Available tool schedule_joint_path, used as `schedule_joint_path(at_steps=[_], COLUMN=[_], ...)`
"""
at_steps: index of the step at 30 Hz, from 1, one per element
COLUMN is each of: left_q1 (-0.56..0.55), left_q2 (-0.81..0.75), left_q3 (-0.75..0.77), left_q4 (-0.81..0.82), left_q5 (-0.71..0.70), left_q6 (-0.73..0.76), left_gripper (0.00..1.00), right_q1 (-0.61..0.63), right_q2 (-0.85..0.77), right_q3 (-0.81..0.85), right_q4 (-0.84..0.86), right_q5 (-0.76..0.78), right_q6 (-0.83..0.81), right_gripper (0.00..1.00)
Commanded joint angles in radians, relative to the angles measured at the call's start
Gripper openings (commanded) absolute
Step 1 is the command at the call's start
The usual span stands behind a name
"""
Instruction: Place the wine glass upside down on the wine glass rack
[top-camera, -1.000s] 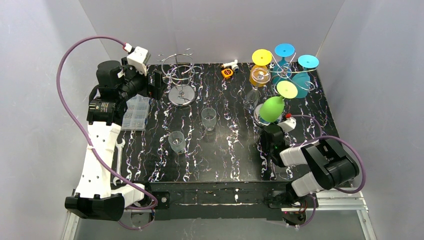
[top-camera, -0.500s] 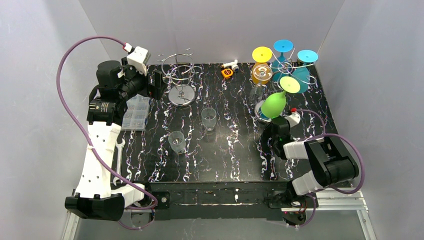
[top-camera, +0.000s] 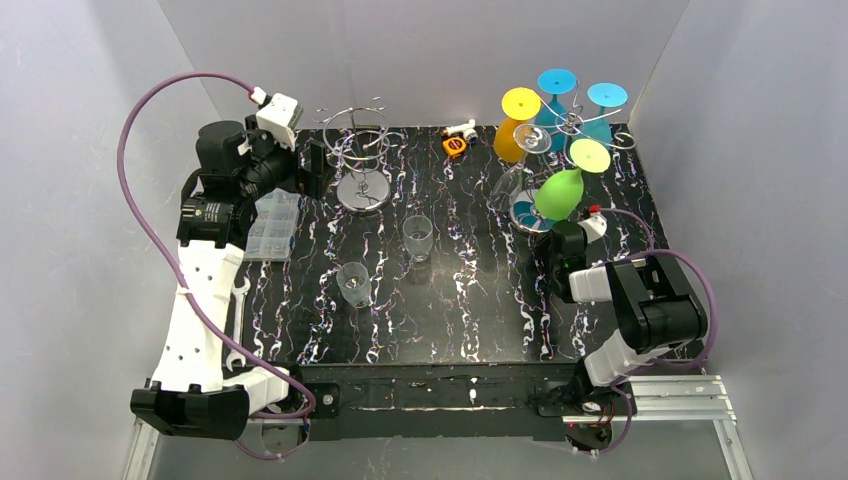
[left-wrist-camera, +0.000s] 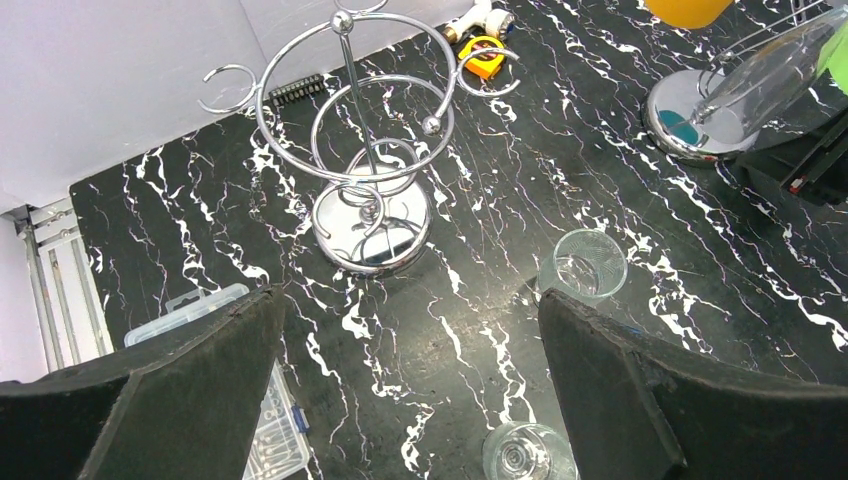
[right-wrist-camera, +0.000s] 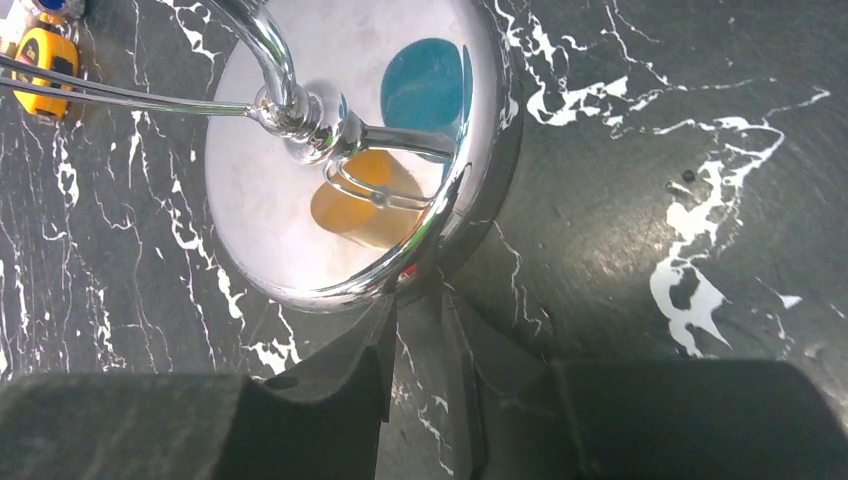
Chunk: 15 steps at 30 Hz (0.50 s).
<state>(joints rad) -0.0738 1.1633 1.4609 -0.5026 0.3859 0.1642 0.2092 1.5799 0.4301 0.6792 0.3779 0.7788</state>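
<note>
The chrome wine glass rack (top-camera: 570, 125) stands at the back right. Yellow, blue and green wine glasses hang on it upside down, the green one (top-camera: 558, 195) nearest me. My right gripper (top-camera: 557, 232) is low at the table, just below the green glass. Its fingertips (right-wrist-camera: 392, 305) meet the near rim of the rack's mirror base (right-wrist-camera: 300, 200). The jaws stand a narrow slot apart, with only table showing between them (right-wrist-camera: 420, 297). Two clear glasses (top-camera: 417, 238) (top-camera: 353, 283) stand upright mid-table. My left gripper (left-wrist-camera: 408, 293) hovers wide open and empty beside a second, bare rack (top-camera: 360, 160).
A clear plastic parts box (top-camera: 272, 225) and a wrench (top-camera: 240, 300) lie on the left side. A yellow tape measure (top-camera: 455, 146) sits at the back edge. Grey walls close in on the left, back and right. A clear glass (left-wrist-camera: 775, 65) leans over the right rack's base.
My right gripper has moved back and to the right along the table. The right rack has shifted back and turned counterclockwise, its hanging glasses with it. The left arm has not moved.
</note>
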Motion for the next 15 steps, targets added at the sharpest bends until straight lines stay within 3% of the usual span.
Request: schedule_joint_path(at_steps=[1, 15], left_q1=[0.003, 0.003], left_q2=[0.004, 0.031], left_q3=[-0.006, -0.006], left_q4=[0.016, 0.024], left_q5=[0.013, 0.017], left_q6=[0.005, 0.003], left_gripper=[0.98, 0.98], right_q1=[-0.017, -0.035], right_q2=[0.092, 0.233], right_q3=[0.024, 0.178], right_q4=[-0.040, -0.045], right_q5=[-0.035, -0.109], right_q6=[-0.018, -0.011], right_gripper=[0.32, 0.32])
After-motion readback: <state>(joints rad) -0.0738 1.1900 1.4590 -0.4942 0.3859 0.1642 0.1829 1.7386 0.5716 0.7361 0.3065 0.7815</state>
